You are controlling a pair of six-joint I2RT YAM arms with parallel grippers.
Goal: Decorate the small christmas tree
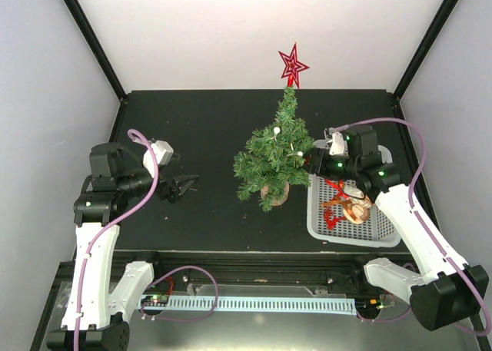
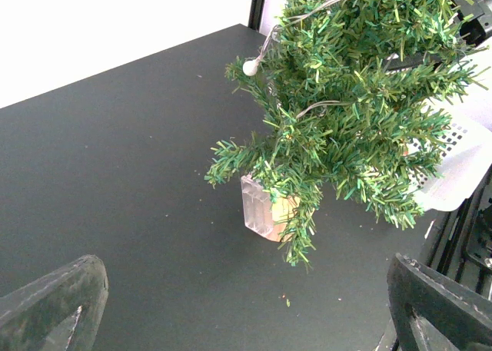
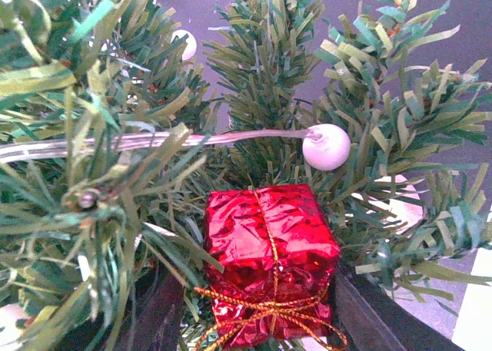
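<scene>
- At mid-table: tree (image 1: 275, 160) upright, star (image 1: 293, 65) on top, light string (image 3: 326, 147) in the branches (both done).
- Right gripper (image 3: 261, 320) at the tree's side, gift (image 3: 269, 251) between its fingers; pinched or freed, cannot tell.
- Left gripper (image 1: 183, 187) spread, empty.
- Basket (image 1: 317, 226) holds ornaments (image 1: 352, 206) yet to hang.

Green small christmas tree (image 1: 273, 155), red star (image 1: 292, 64), red-and-gold gift (image 3: 269, 251).

The small christmas tree (image 1: 274, 155) has stiff, plastic-looking needles, matt green and a bit frayed. The gift box (image 3: 269, 251) is crinkled red foil, very glossy, tied with glittery gold cord. The white bead (image 3: 326, 147) looks smooth, on a clear wire. Matt black worktop (image 1: 200, 128) — and a perforated white plastic basket (image 1: 319, 224).
</scene>
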